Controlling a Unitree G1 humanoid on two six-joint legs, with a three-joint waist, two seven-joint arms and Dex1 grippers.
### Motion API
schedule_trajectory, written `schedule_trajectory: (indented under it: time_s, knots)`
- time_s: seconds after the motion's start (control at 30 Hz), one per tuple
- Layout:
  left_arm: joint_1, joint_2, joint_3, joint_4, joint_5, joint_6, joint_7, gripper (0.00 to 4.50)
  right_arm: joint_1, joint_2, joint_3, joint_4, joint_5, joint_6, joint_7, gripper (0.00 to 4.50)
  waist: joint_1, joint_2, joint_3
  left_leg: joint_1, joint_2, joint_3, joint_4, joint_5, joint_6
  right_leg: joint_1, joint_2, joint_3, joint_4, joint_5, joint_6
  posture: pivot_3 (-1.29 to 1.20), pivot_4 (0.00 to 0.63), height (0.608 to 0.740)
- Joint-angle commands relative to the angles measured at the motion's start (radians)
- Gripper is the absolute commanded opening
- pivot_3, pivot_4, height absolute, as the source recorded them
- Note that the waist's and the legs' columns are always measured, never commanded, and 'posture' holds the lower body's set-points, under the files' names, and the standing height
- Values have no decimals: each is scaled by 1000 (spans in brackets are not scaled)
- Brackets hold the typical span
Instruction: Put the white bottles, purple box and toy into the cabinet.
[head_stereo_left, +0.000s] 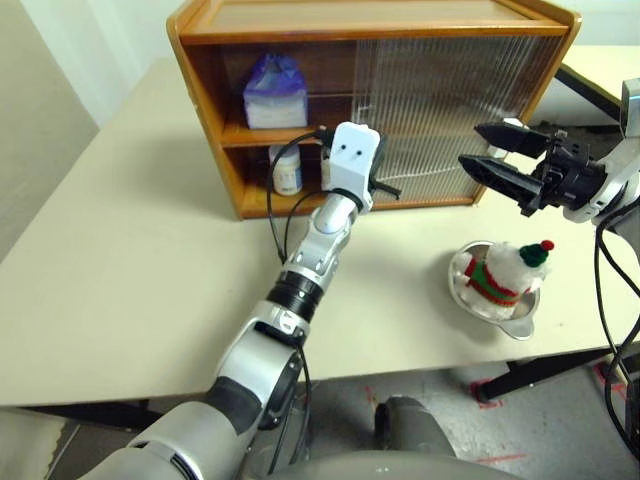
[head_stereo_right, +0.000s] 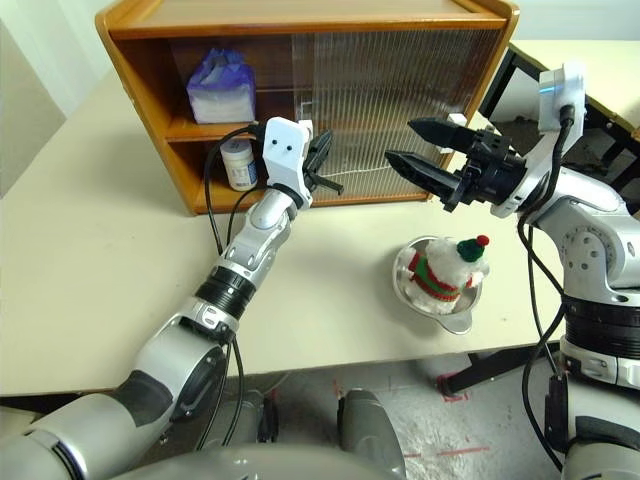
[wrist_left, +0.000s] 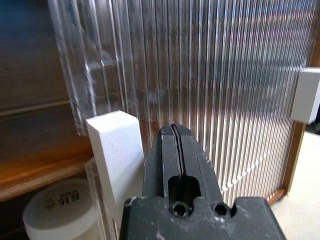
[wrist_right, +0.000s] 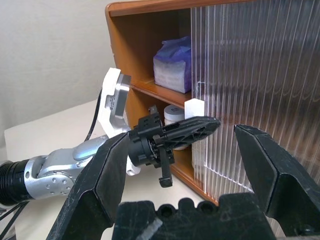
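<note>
The wooden cabinet (head_stereo_left: 203, 95) stands at the back of the table, its left half open and the ribbed sliding doors (head_stereo_left: 450, 100) covering the right half. The purple box (head_stereo_left: 275, 92) lies on the upper shelf. A white bottle (head_stereo_left: 287, 170) stands on the lower shelf. My left gripper (wrist_left: 175, 134) is shut and empty, its tip at the ribbed door just beside the white handle (wrist_left: 117, 150). My right gripper (head_stereo_left: 492, 148) hangs open and empty in front of the doors, above the toy (head_stereo_left: 505, 272), which sits in a silver bowl (head_stereo_left: 517, 326).
The cream table (head_stereo_left: 130, 280) has free room at the left and in front of the cabinet. A second white handle (wrist_left: 306, 95) sits at the door's far edge. Another table (head_stereo_left: 600, 70) stands at the back right. The floor lies beyond the front edge.
</note>
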Motion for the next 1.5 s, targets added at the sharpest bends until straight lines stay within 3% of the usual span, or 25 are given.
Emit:
schedule_trajectory:
  time_s: [0.03, 0.9, 1.5]
  knots:
    - [49, -25, 3, -63, 13, 33, 14, 25, -16, -4, 12, 15, -2, -2, 11, 4500, 0, 0, 0, 0, 0, 0, 0, 0, 0, 0, 0, 0, 0, 0, 0, -45, 0, 740]
    - [125, 8, 46, -165, 56, 103, 120, 25, -36, -2, 28, 40, -11, -5, 41, 4500, 1, 0, 0, 1, 0, 0, 0, 0, 0, 0, 0, 0, 1, 1, 0, -21, 0, 740]
    - [218, 45, 91, -365, 90, 218, 196, 25, -52, 1, 43, 62, -15, -9, 52, 4500, 3, 0, 0, 1, 1, 0, 0, 0, 0, 0, 0, 1, 1, 2, -2, -1, 0, 740]
